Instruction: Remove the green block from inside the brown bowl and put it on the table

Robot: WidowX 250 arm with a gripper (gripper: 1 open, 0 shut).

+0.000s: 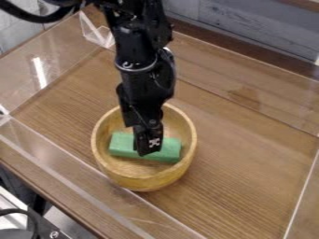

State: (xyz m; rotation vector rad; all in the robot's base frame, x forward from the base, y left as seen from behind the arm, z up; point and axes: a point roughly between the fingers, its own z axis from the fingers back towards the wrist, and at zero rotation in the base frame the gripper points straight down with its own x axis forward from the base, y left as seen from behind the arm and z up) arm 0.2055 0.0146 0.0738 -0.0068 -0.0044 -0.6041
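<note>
Black gripper (140, 135) over brown wooden bowl (103, 164), jaws wide apart, nothing held. Green block (159, 156) inside bowl, below fingertips, reaching toward near side (exact gap can't be told); long axis roughly left-right. Coming grasp probably needs lowering, jaws aligned across block's short side.

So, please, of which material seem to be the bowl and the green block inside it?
The bowl looks like wood, smooth with a slight sheen, judging by its light-brown colour and thick rim. The green block could be painted wood, plastic or foam: its colour is even and its surface matte, which leaves the material open.
</note>
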